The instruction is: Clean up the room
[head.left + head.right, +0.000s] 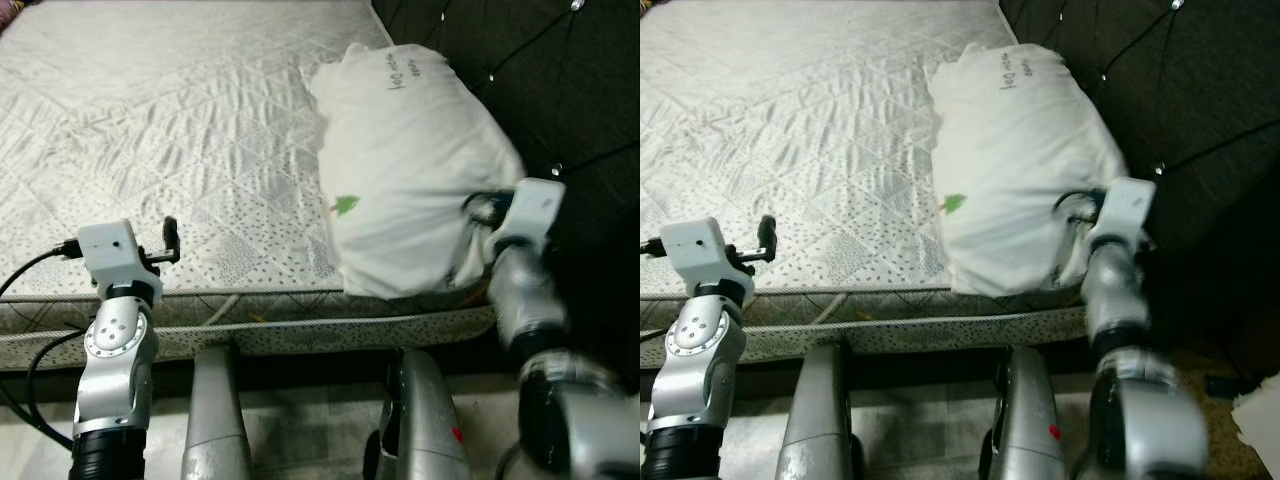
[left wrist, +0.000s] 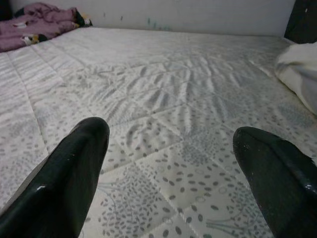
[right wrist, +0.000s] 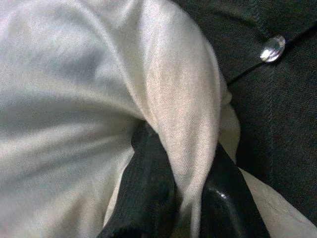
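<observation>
A white pillow with a small green mark lies on the right side of the quilted mattress, against the dark headboard. My right gripper is pressed into the pillow's near right corner. In the right wrist view its black fingers are shut on a fold of the pillow cloth. My left gripper is open and holds nothing. It hovers low over the mattress near its front edge, left of the pillow.
The dark tufted headboard with shiny buttons runs along the right. A heap of purple cloth lies at the mattress's far corner by the wall. A white scrap lies on the floor at right. My legs stand against the bed's front edge.
</observation>
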### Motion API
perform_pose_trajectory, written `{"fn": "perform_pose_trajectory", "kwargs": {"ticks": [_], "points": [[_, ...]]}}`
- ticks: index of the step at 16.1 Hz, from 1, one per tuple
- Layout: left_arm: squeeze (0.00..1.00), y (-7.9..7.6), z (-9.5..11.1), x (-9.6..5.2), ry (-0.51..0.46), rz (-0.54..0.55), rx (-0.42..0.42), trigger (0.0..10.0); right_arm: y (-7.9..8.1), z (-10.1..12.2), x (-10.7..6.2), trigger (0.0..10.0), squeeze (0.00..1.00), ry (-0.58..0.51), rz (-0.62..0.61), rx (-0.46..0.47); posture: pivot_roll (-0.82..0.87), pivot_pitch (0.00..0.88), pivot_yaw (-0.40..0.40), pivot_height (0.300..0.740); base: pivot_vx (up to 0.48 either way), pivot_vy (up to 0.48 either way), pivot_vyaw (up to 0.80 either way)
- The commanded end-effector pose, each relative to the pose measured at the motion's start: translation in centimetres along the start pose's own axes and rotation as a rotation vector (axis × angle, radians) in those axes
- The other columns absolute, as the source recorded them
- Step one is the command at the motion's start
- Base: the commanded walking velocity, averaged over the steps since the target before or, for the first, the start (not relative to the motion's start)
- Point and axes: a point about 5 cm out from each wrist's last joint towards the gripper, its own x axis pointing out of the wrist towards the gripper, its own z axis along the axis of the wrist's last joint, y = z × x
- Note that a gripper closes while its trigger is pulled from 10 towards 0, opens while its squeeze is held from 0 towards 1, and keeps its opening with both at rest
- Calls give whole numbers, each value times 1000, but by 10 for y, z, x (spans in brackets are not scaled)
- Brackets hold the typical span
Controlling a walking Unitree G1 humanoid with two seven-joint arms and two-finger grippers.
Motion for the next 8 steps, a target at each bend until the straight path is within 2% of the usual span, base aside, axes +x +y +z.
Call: {"fn": "perform_pose_trajectory", "kwargs": {"ticks": [1, 3, 5, 6, 8], "points": [[0, 2, 0, 2, -2, 6, 12, 10000, 8, 2, -6, 0, 0, -50, 48, -38, 91, 0, -10, 499, 0, 0, 0], [0, 1, 0, 3, -4, 8, 9, 10000, 17, -3, -25, 0, 0, -93, 111, -70, 85, 0, -9, 499, 0, 0, 0], [0, 0, 0, 4, -4, 7, 7, 10000, 23, -7, -35, 0, 0, -94, 151, -69, 81, 0, -7, 499, 0, 0, 0], [0, 0, 0, 5, -4, 8, 7, 10000, 26, -9, -34, 0, 0, -76, 167, -76, 83, 0, -7, 499, 0, 0, 0], [0, 1, 1, 6, -10, 13, 7, 10000, 17, -2, -20, 0, 0, -60, 138, -95, 85, 0, -9, 499, 0, 0, 0]]}}
